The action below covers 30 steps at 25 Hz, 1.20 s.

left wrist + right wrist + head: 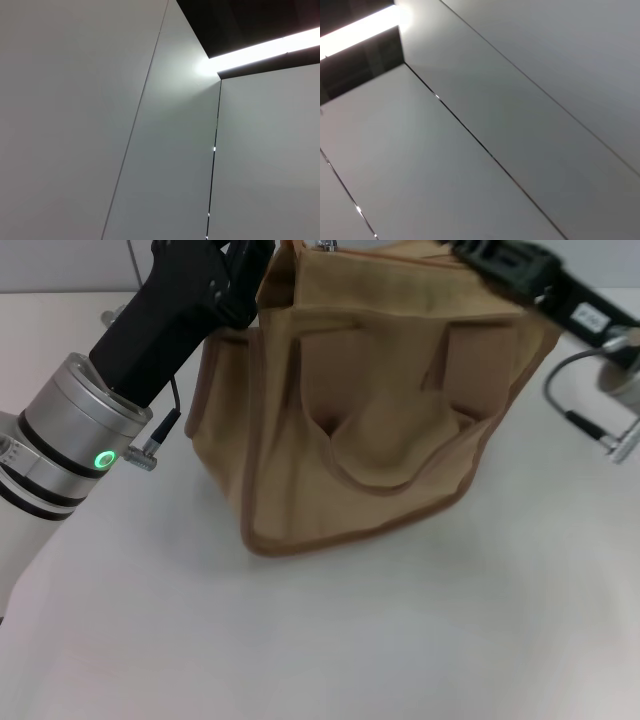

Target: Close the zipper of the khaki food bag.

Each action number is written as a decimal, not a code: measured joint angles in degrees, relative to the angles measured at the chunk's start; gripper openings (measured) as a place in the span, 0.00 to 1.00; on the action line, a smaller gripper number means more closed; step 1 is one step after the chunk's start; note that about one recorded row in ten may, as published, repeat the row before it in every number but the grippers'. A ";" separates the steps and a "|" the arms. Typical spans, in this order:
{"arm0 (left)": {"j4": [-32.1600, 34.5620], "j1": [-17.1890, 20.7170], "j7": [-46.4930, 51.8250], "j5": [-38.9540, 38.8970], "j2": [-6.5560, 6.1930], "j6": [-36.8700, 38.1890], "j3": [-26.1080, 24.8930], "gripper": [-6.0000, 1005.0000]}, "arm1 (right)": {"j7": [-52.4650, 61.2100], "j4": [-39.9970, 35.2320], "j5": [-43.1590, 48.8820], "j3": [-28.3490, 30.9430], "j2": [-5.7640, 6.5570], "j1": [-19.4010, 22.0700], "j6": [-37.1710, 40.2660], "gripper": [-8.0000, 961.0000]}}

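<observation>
1. The boxy khaki-tan canvas food bag with brown piping [370, 410] stands upright on the white table [400, 640]; its top panel runs out of the head view, so only a bit of the metal zipper pull is visible, at the top edge
2. The left gripper [240, 280], on a black arm, is at the bag's upper left corner; whether its jaws are open or closed cannot be told
3. The right gripper [500, 260] reaches over the bag's upper right edge; its jaw state likewise cannot be told
4. Both wrist views show only pale wall panels [100, 125], no bag
5. Risks, as judged: soft canvas buckling under a pull and jamming the slider; the bag tipping or sliding if one side is not held; a missed pull, since the head view only just shows it
</observation>
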<state>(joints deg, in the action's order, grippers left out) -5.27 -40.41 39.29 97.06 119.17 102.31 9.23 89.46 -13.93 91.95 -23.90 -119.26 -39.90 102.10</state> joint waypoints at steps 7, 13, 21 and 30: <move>-0.01 3.36 0.06 0.23 -0.14 -1.50 0.36 0.05 | 0.67 -6.17 -0.69 -0.50 0.06 2.71 1.85 0.02; 0.31 9.54 0.50 0.19 -0.44 -1.60 0.12 0.05 | 1.86 -9.72 -0.23 -6.55 0.03 1.56 -2.27 0.13; 0.73 12.41 0.58 0.01 -0.28 -1.00 0.11 0.05 | 25.49 -11.33 -0.64 -6.83 0.96 -3.40 -3.64 0.44; 0.35 10.69 0.15 0.31 -0.08 -0.68 0.17 0.05 | 67.38 -4.33 -0.52 -13.34 3.14 -9.29 -3.53 0.44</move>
<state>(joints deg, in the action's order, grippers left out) -4.92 -29.72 39.44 97.37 119.09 101.63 9.39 156.83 -18.27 91.43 -37.24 -116.12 -49.19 98.57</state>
